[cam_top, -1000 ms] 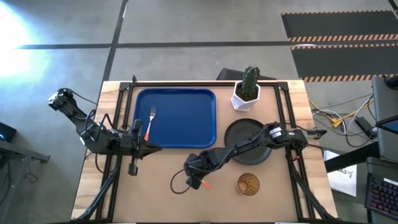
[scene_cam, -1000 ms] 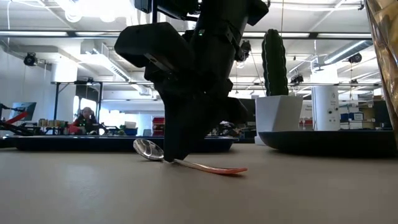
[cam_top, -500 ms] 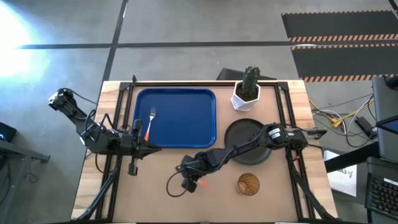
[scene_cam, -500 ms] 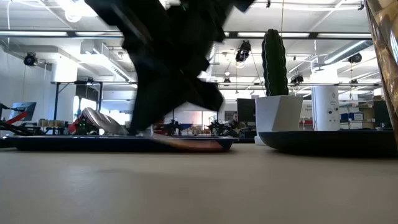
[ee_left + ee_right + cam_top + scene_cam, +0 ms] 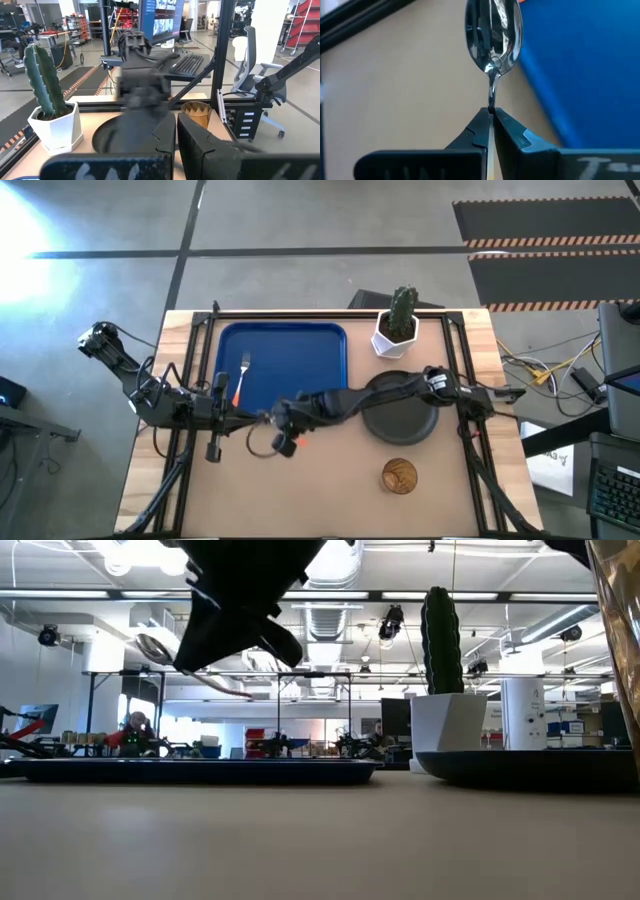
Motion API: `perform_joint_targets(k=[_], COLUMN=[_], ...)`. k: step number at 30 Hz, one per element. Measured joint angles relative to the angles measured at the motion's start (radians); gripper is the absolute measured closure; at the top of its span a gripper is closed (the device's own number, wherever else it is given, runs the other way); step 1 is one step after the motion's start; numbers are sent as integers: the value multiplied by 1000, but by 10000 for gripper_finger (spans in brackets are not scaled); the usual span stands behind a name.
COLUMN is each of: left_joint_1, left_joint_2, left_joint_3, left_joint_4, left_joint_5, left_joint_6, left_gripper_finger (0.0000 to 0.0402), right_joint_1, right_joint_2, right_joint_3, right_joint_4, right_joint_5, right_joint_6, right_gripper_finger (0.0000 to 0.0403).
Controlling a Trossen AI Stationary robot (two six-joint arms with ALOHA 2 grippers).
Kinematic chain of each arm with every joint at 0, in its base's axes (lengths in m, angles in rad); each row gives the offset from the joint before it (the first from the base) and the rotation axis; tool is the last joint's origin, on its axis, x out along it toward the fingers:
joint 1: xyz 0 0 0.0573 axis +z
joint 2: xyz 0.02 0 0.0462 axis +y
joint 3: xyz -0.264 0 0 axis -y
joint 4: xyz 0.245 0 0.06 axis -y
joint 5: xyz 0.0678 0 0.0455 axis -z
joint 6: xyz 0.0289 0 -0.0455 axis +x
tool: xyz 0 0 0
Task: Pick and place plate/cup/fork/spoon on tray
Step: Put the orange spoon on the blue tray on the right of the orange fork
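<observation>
My right gripper (image 5: 490,117) is shut on the spoon (image 5: 493,35), whose silver bowl sticks out past the fingertips. It hangs above the table just off the near edge of the blue tray (image 5: 283,355), close to my left gripper (image 5: 248,418). The spoon's orange handle end (image 5: 284,445) shows under the right gripper (image 5: 274,420). The left gripper (image 5: 176,145) waits shut and level at the tray's near left corner. The fork (image 5: 241,378) lies on the tray's left part. The black plate (image 5: 400,412) and the amber cup (image 5: 399,476) rest on the table to the right. My right gripper pinches the spoon's thin metal neck (image 5: 491,100) just behind the bowl, between its two fingertips (image 5: 480,125). The fingers slant down toward the table's left, roughly along the spoon. The spoon (image 5: 160,648) is lifted clear of the table, bowl foremost.
A white pot with a green cactus (image 5: 397,328) stands at the far edge, right of the tray. The right arm reaches across the plate. Bare tabletop (image 5: 330,490) lies along the near edge, left of the cup.
My right gripper has risen with the spoon, which lay on the table a second ago and now hangs clear. It has carried the spoon toward the table's left and far side, up to the tray's near edge, tipping less steeply as it went.
</observation>
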Motion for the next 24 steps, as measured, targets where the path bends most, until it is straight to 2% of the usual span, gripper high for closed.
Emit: perform_joint_targets(k=[14, 19, 24], left_joint_1=[0, 0, 0], left_joint_2=[0, 0, 0], left_joint_3=[-2, -2, -2], left_joint_4=[-1, -1, -1], left_joint_5=[3, 3, 3], left_joint_6=[0, 0, 0], left_gripper_finger=[402, 402, 402], right_joint_1=[-200, -250, -254], right_joint_2=[-2, -2, -2], right_joint_3=[7, 4, -17], right_joint_4=[7, 6, 8], right_joint_5=[90, 135, 192], right_joint_6=[-38, 25, 88], right_gripper_finger=[394, 394, 394])
